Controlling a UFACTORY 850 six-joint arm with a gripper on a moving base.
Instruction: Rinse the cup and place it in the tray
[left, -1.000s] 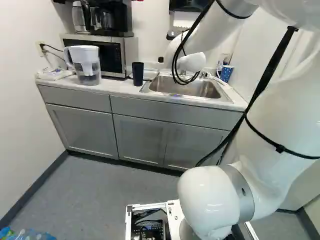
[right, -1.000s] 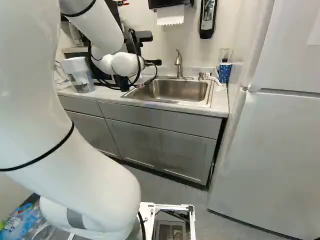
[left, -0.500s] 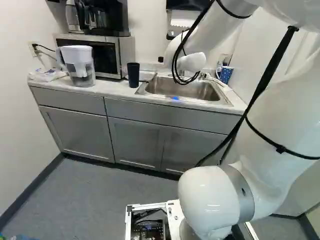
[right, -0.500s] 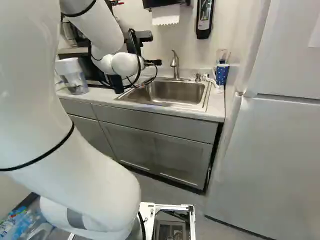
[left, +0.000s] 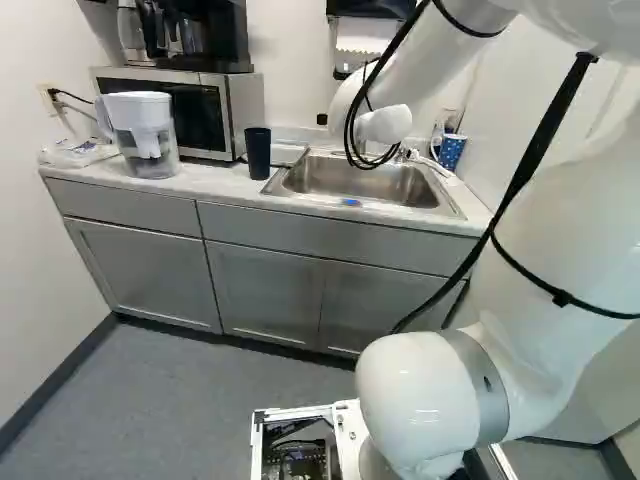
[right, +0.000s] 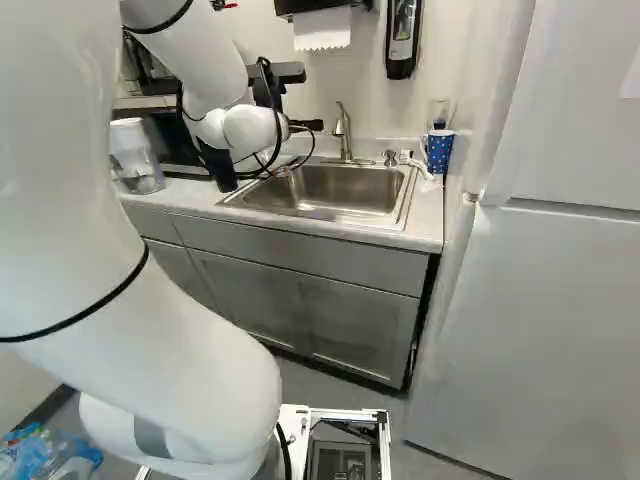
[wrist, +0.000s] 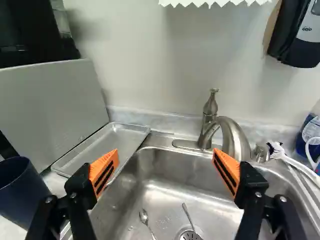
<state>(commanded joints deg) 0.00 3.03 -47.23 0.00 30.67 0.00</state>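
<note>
"Gripper (right: 303, 125)?"

"Wide, we've got nothing between its orange pads (wrist: 104, 170). We see the sink (wrist: 155, 172) and faucet (wrist: 234, 137) past them."

"Cup?"

"Dark blue cup (left: 258, 153), upright on the counter (left: 215, 178), left of the sink in the left base view. We'd say outside the fingers, beside one."

"Tray?"

"Metal tray (wrist: 117, 137), between microwave (left: 205, 110) and sink; our cup's near it, not in it."

"Others?"

"Spoon (wrist: 144, 217) in the sink, polka-dot mug (right: 438, 151) at its far side from our cup."
</note>
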